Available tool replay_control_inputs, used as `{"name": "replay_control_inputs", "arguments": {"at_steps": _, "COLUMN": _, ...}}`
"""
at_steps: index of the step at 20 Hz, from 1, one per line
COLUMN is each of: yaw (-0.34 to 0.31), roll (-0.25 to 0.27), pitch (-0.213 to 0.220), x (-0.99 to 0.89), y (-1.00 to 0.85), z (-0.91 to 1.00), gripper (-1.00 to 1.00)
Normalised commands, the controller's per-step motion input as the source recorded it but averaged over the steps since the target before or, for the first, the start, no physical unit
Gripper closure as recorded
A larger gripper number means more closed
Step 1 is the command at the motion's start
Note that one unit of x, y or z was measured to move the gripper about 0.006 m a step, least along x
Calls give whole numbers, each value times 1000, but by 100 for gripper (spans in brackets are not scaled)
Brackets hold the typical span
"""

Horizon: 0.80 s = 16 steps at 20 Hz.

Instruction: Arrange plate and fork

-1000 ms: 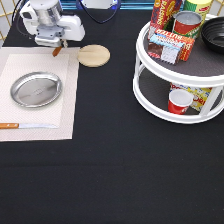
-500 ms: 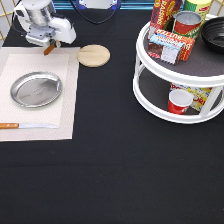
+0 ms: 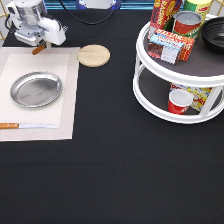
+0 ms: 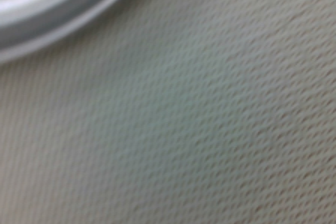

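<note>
— So, where is the fork?
— At the exterior view's top left, over the placemat's top edge. The gripper pinches it, I think. Its brown handle slants down toward the exterior view's left.
— And the arm?
— It hangs low at that corner, hand pointing down.
— The plate?
— Flat on the placemat, with the knife below it.
</note>
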Motion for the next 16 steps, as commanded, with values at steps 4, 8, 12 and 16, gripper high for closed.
{"name": "replay_control_inputs", "arguments": {"at_steps": 4, "yaw": -327, "roll": 0, "pitch": -147, "x": 45, "y": -6, "z": -13, "gripper": 100}}
{"name": "replay_control_inputs", "arguments": {"at_steps": 8, "yaw": -340, "roll": 0, "pitch": -138, "x": 7, "y": -1, "z": -24, "gripper": 100}}
{"name": "replay_control_inputs", "arguments": {"at_steps": 12, "yaw": -347, "roll": 0, "pitch": -73, "x": 12, "y": 0, "z": -41, "gripper": 100}}
{"name": "replay_control_inputs", "arguments": {"at_steps": 16, "yaw": -333, "roll": 0, "pitch": -6, "x": 71, "y": 0, "z": -164, "gripper": 100}}
